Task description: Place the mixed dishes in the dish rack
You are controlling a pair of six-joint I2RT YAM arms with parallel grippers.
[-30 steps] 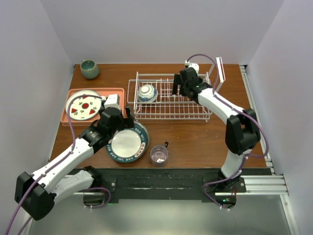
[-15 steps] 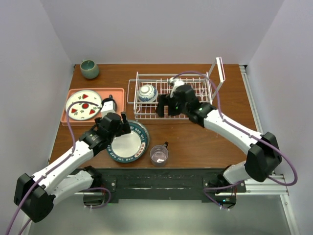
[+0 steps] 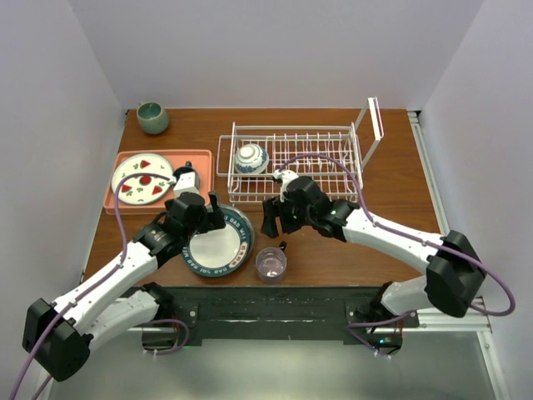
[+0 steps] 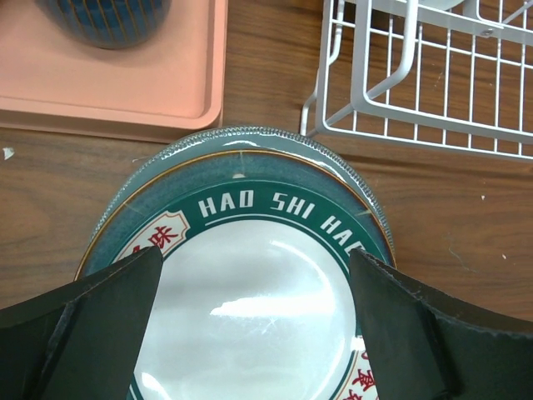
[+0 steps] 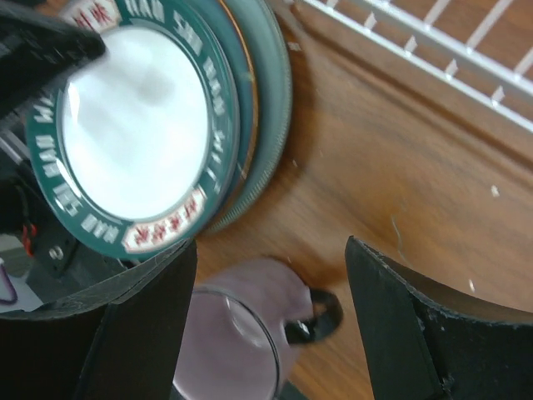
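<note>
Jaws wide on both: the left gripper straddles the lettered plate and the right gripper hangs over the glass mug, both dishes by the tabletop's near edge, likely readying grasps for the dish rack toward the far edge.

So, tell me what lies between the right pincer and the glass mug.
Nothing but bare wooden table. The right wrist view shows the open right pincer above the mug, with only wood in the gap.
</note>
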